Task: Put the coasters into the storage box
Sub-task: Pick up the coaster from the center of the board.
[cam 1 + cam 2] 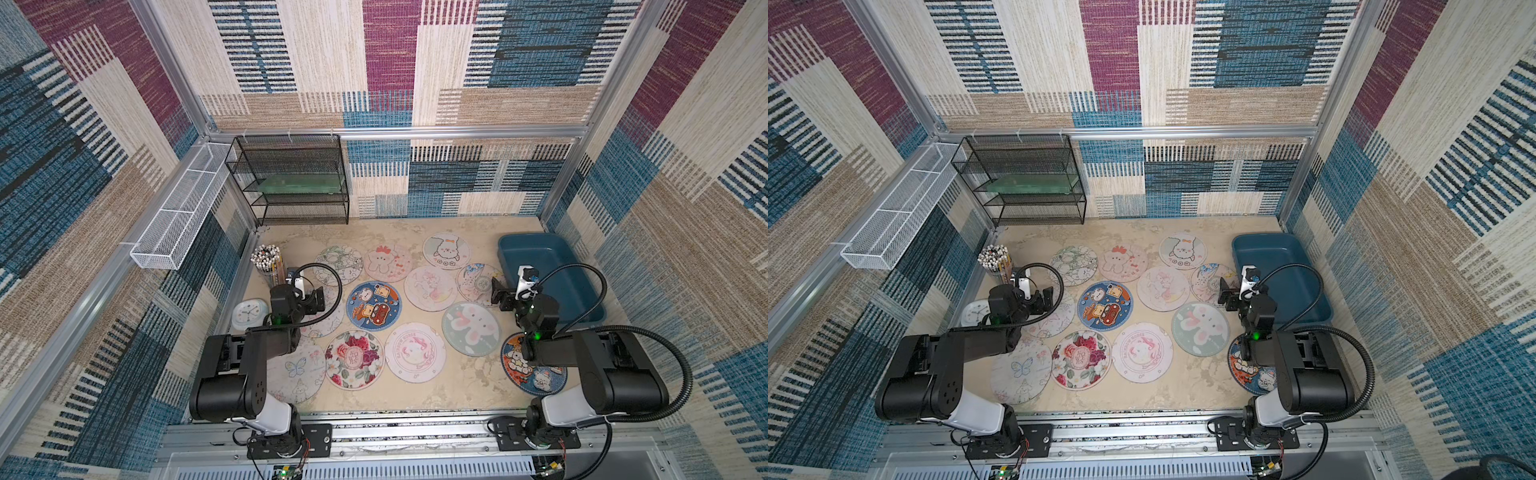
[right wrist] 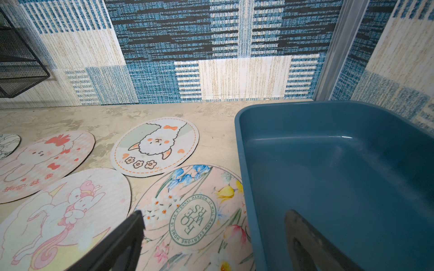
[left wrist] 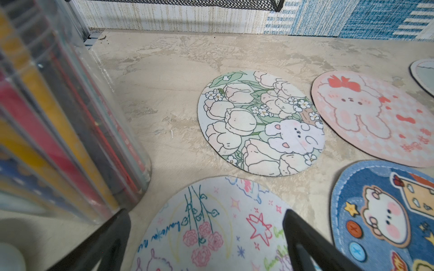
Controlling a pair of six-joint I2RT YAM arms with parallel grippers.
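- Hovering spread and empty, right gripper (image 2: pixel 213 212) straddles the storage box (image 2: pixel 328 164) wall, floral coaster (image 2: pixel 187 218) beneath.
- Left gripper (image 3: pixel 205 212), likewise spread, overhangs another.
- 12 thin, probably limp coasters (image 1: pixel 374 306): pinch an edge.

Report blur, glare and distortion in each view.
Left wrist view: the clear pencil holder is close and blurred, the tulip coaster sharp. Right wrist view: a pale glare streak crosses the storage box inside. In both top views the wide lens splays the patterned walls outward; lighting even, shadows soft.
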